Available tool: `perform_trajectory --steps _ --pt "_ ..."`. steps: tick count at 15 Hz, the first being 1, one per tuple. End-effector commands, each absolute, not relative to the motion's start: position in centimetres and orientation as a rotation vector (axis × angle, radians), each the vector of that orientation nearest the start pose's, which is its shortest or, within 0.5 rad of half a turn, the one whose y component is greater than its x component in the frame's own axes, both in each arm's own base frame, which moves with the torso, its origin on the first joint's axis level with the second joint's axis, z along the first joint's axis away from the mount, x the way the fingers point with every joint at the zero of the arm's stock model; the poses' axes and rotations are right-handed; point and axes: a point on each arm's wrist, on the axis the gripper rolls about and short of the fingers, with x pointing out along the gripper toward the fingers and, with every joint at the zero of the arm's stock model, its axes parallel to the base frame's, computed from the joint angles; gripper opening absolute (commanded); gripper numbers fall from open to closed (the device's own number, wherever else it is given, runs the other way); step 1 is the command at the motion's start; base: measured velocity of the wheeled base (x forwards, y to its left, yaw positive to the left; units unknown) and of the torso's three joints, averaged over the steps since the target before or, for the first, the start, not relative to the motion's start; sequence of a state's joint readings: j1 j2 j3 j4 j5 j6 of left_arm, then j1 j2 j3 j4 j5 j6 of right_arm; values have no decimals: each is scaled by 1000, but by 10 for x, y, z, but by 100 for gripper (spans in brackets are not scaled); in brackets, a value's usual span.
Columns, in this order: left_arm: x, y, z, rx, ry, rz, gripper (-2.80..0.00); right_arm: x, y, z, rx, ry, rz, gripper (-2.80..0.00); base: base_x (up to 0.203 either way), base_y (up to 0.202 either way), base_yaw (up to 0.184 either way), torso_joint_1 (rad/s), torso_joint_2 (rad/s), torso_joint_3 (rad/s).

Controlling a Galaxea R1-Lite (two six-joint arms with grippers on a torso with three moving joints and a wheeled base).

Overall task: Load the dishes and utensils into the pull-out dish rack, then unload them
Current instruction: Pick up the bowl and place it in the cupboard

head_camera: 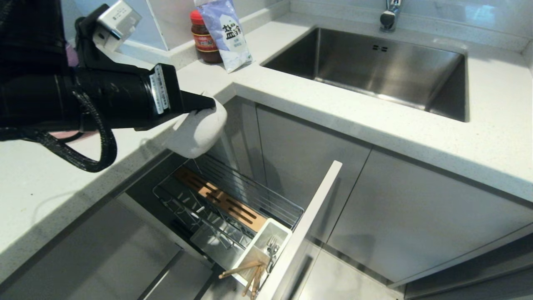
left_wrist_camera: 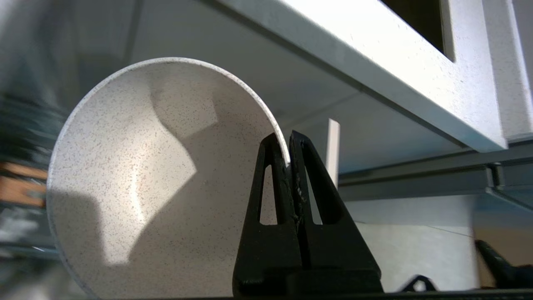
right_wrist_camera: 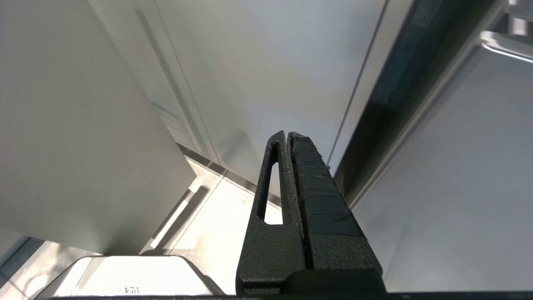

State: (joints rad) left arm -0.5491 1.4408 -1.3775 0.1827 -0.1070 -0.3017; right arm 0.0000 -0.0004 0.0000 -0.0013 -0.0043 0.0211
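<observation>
Bright daylight, glare on the countertop (head_camera: pixel 374 108), left wrist view's edge blurred.

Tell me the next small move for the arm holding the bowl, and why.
Probably lower it toward the wire prongs. The left gripper is shut on the rim of the off-white bowl, which hangs above the open pull-out dish rack. The chopsticks and fork already sit in the cutlery cup.
</observation>
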Motion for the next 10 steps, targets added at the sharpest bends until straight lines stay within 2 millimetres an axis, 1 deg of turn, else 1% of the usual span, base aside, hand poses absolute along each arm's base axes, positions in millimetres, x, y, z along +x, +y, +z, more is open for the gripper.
perform_trajectory --steps 1,2,4,7,10 --pt "205 -145 320 -269 421 -614 -280 -23 0 75 21 -3 -5 -280 0 0 0 0 0 0" --pt "206 -146 318 -293 424 -596 -280 -23 0 75 21 -3 -5 -280 0 0 0 0 0 0" --pt "206 -152 313 -445 463 -572 -280 -23 0 75 21 -3 -5 -280 0 0 0 0 0 0" --pt "212 -167 276 -565 521 -482 -280 -23 0 75 21 -3 -5 -280 0 0 0 0 0 0" --pt "220 -199 250 -720 453 -360 -280 -23 0 75 21 -3 -5 -280 0 0 0 0 0 0"
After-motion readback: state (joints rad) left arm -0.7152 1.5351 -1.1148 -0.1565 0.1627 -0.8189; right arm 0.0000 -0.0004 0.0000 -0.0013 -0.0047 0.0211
